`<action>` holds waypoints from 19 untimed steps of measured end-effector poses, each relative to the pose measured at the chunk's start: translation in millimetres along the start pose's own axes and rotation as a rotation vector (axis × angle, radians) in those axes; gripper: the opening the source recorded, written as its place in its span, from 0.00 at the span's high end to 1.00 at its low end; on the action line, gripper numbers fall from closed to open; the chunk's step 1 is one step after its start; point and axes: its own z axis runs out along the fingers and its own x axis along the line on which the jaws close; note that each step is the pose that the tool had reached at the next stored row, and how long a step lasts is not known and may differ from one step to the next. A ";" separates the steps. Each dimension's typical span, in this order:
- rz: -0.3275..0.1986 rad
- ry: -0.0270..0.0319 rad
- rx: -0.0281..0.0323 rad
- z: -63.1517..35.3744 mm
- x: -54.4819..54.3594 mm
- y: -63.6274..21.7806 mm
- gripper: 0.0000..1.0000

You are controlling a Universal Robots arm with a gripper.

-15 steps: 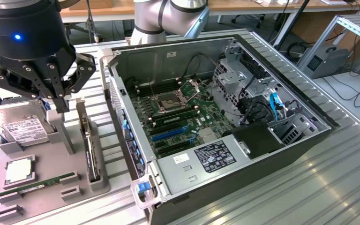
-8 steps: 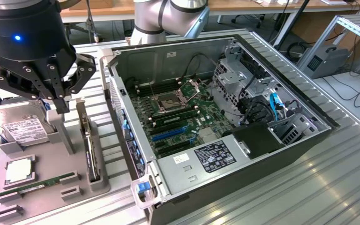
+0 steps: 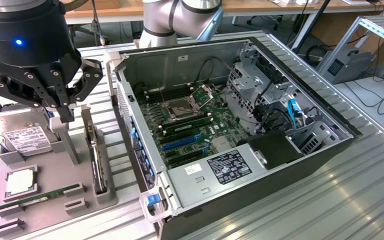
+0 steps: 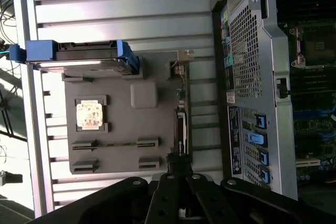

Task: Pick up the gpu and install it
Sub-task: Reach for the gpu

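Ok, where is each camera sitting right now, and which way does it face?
Exterior view: off the arm, high up, looking down on the open PC case and, on the exterior view's left, the grey parts tray; the arm and shut end effector show above the tray.
Wrist view: on the wrist, looking down past the end effector onto the parts tray.
Shared: parts tray, gpu standing on edge, hard drive, PC case.

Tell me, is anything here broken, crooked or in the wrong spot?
Nothing stands out. The gpu stands on edge in its slot of the gray holder, and the hard drive and processor chip sit in theirs. The computer case lies open on its side, which looks deliberate.
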 end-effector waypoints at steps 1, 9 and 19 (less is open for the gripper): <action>0.000 0.0000 0.0000 0.0 0.0 -0.3 0.89; 0.000 0.0000 0.0000 -0.1 -0.2 -3.1 0.89; 0.000 0.0000 0.0001 -0.1 -0.5 -6.7 0.89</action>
